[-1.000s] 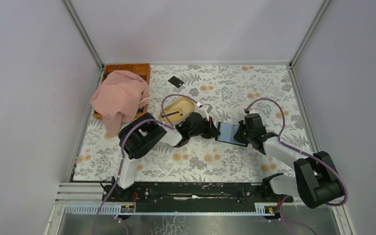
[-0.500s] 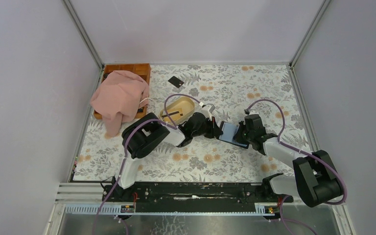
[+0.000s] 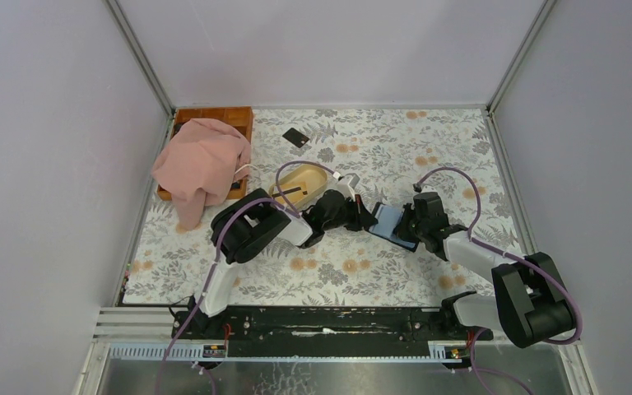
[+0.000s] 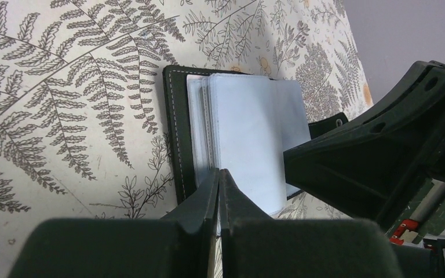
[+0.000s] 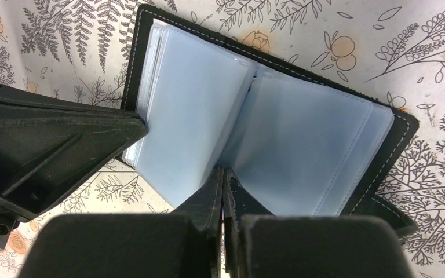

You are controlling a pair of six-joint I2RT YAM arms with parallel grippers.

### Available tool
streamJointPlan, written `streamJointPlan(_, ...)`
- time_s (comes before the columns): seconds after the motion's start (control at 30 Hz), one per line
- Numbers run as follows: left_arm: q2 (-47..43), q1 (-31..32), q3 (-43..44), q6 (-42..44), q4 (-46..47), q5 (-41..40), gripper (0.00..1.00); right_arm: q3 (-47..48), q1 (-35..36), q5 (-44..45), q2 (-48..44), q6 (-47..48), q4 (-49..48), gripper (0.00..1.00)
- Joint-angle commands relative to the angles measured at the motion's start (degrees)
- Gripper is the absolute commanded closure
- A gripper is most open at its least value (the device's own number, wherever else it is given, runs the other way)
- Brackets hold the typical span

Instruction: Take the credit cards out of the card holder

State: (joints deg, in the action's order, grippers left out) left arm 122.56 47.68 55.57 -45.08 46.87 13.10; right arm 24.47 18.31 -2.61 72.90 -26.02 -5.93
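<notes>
The card holder (image 3: 388, 220) lies open on the floral cloth, its blue-grey clear sleeves up (image 5: 278, 127); it also shows in the left wrist view (image 4: 249, 133). My left gripper (image 3: 368, 216) is shut, its tip (image 4: 220, 174) resting on the sleeves' near edge. My right gripper (image 3: 406, 225) is shut, its tip (image 5: 223, 172) at the centre fold between two sleeves. No card shows in the sleeves. One black credit card (image 3: 295, 137) lies on the cloth at the back. A yellow card with a dark stripe (image 3: 290, 194) lies in the beige dish.
The beige oval dish (image 3: 306, 172) stands just behind my left arm. A pink cloth (image 3: 202, 164) is draped over a wooden tray (image 3: 229, 113) at the back left. Grey walls close in both sides and the back.
The left gripper and the open holder have shifted slightly to the right. The left gripper has pushed the holder's left edge.
</notes>
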Motion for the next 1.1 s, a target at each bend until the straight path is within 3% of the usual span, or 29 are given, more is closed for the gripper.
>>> streamJointPlan(0.0,2.85,3.75,2.6,-4.53,4.94,9.86,0.95,-0.82,0.31,-2.28,1.87,-0.52,-3.27,1.0)
streamJointPlan(0.7,3.78,8.39,3.85,-15.3,16.38,18.65,0.97,-0.42,-0.91,-2.4,2.75,-1.38,-4.44,1.0)
streamJointPlan(1.07,3.81,11.17,0.99,-19.11,22.4,19.18,0.98,7.08,-2.48,-3.62,6.73,-1.38,-3.22,1.0)
